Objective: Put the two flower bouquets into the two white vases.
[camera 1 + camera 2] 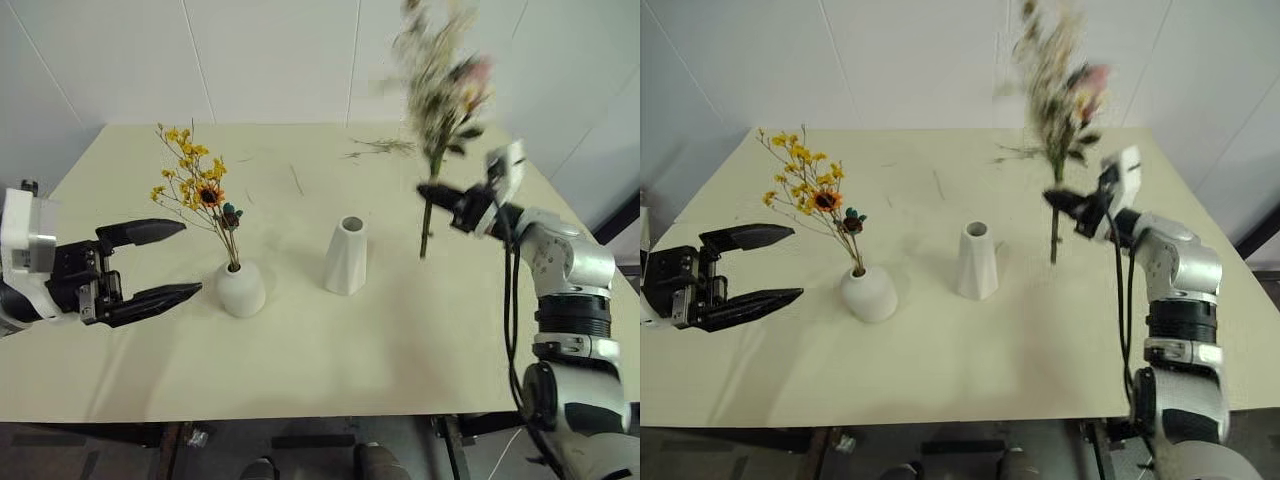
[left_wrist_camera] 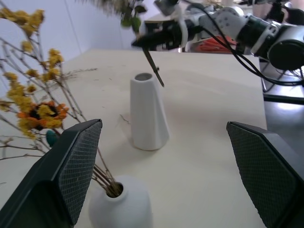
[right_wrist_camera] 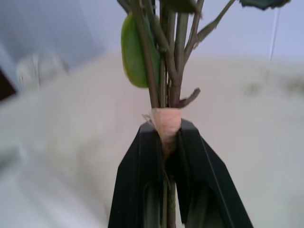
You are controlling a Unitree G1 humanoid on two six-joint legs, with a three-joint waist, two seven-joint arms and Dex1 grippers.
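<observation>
White and matte, the squat vase holds the yellow-orange bouquet near the surface's middle, beside the cone vase. The right tool is closed on the taped stems of the cream-pink bouquet, lifted above the surface near its right edge; its top is blurred and cut off. The left tool is open near the left edge. No writing is readable.

- Bright, even indoor light falls on the tabletop; shadows are soft and faint.
- The cream-pink bouquet is smeared by motion blur.
- In the right wrist view the background is out of focus and hazy.
- No harsh glare.
</observation>
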